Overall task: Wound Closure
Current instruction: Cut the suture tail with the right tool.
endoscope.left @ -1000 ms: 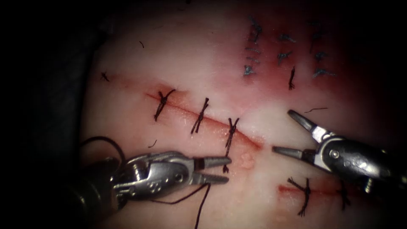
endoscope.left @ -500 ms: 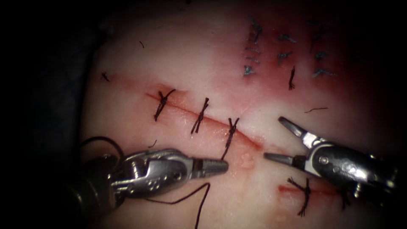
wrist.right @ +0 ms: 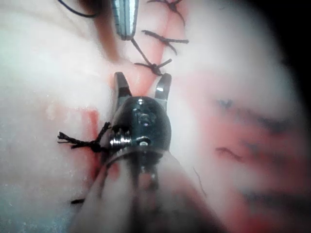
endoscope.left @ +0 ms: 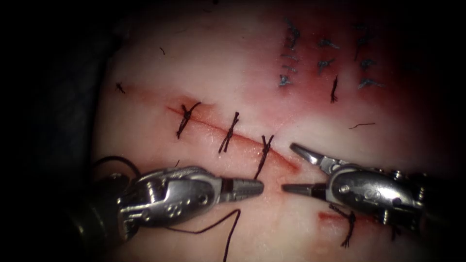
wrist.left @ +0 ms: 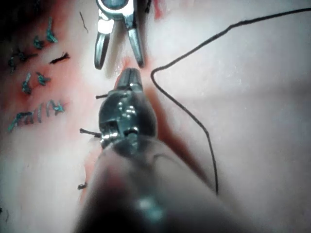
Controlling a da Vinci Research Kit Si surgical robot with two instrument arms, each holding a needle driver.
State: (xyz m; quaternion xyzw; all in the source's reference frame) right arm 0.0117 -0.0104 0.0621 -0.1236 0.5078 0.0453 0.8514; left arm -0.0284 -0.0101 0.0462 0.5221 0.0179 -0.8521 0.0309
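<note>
2 hands meet at the cut [endoscope.left: 279, 162] — left hand [endoscope.left: 257, 185] closed on the thread tail; right hand [endoscope.left: 291, 167] open.

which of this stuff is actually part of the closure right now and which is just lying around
In the job: left tool, shut on the thread tail; right tool, open, empty; cut.
Lying about: cut end of thread; blue stitches.

Pale tissue [endoscope.left: 218, 63], its slanting cut [endoscope.left: 242, 138] closed by three dark stitches.
</note>
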